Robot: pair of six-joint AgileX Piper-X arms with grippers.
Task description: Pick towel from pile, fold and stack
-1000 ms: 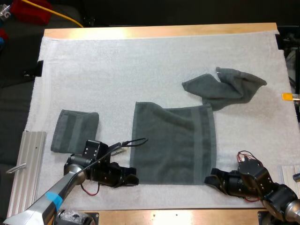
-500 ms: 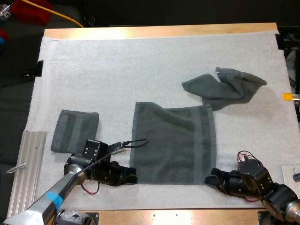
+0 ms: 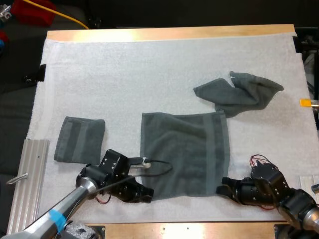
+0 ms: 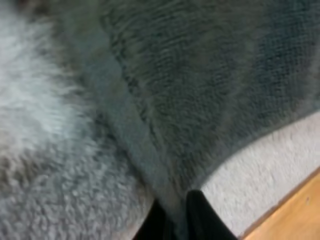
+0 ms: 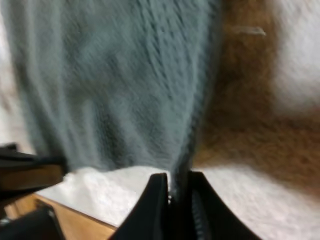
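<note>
Left tool (image 3: 144,195) has slid in to the towel's (image 3: 184,152) near-left corner since a second ago, and it's now pinching that corner — right tool (image 3: 223,189) pinches the near-right one. Towel lies flat, central on the mat (image 3: 124,74). For a clean fold I'd lift both corners together, level, and carry them to the far edge — any lag skews it.

Black jaws of right gripper (image 5: 176,186) pinch a corner of the dark grey-green terry towel (image 5: 125,85); fleecy white mat (image 5: 100,192) beneath, wooden surface (image 5: 90,227) edge adjacent.
</note>
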